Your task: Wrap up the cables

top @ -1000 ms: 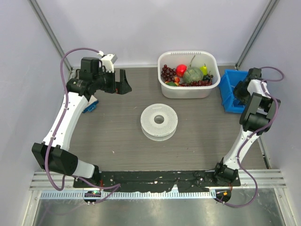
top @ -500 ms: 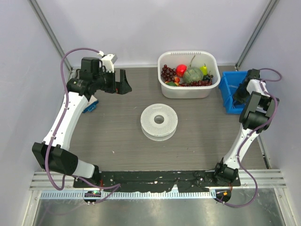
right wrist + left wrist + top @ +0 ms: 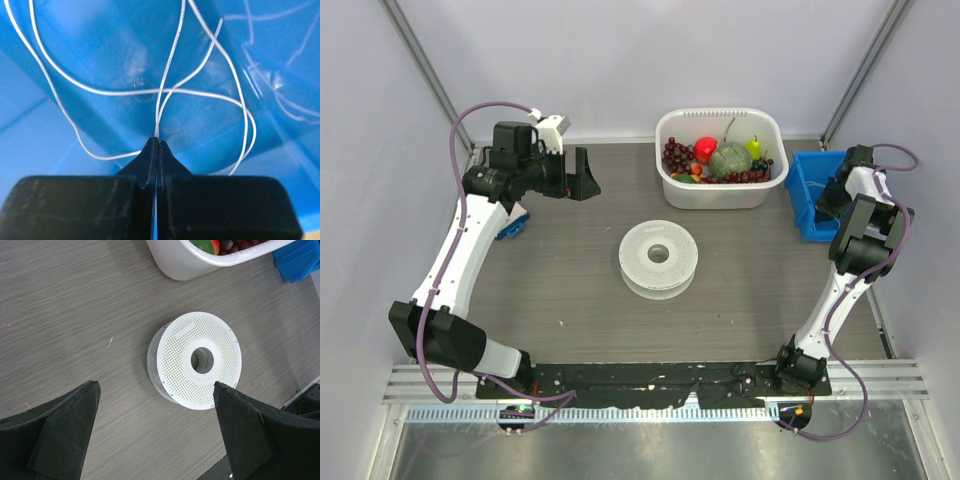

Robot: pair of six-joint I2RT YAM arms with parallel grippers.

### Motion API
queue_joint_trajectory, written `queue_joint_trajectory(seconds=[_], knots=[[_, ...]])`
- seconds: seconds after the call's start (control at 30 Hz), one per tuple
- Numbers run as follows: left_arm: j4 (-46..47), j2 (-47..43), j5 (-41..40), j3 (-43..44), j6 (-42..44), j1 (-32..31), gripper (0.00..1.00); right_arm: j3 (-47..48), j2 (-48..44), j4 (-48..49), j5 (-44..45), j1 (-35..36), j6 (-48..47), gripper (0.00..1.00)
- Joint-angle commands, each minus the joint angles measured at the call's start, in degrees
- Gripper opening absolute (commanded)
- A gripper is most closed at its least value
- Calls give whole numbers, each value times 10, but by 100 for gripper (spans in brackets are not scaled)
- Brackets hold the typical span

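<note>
While the right arm is reaching out to the far right corner of the bench, its forearm is folding back on itself and its wrist is dipping down into the blue bin. The right tool is sitting fully closed, with its two black fingers pressing flat together and pinching one strand of the thin white cable at the tips. The cable is lying inside the blue bin in loose, overlapping loops on the floor, with the pinched strand running up and away from the fingertips.

The left arm is stretching along the left side of the bench, elbow low near the base, forearm rising toward the far left corner, wrist turning toward the centre. The left tool is hanging wide open above the bench, gripping nothing. Its wrist camera is looking down between the spread fingers at the perforated white spool, which is lying flat mid-bench, well apart from the bin. A white tub of fruit is standing at the far edge, just beside the blue bin.
</note>
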Motion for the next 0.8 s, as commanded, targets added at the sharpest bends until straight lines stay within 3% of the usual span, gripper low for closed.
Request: queue_joint_trajectory(seconds=[0.0,0.5,0.77], knots=[[17,-6,12,20,-4,3,100,16,-58,-35,-19,3,-17,1],[20,-7,14,17,-5,2,100,26,-79,-26,-12,-5,-23,1],[17,-8,14,20,-4,2,100,41,-139,-10,-68,-14,-32,1]])
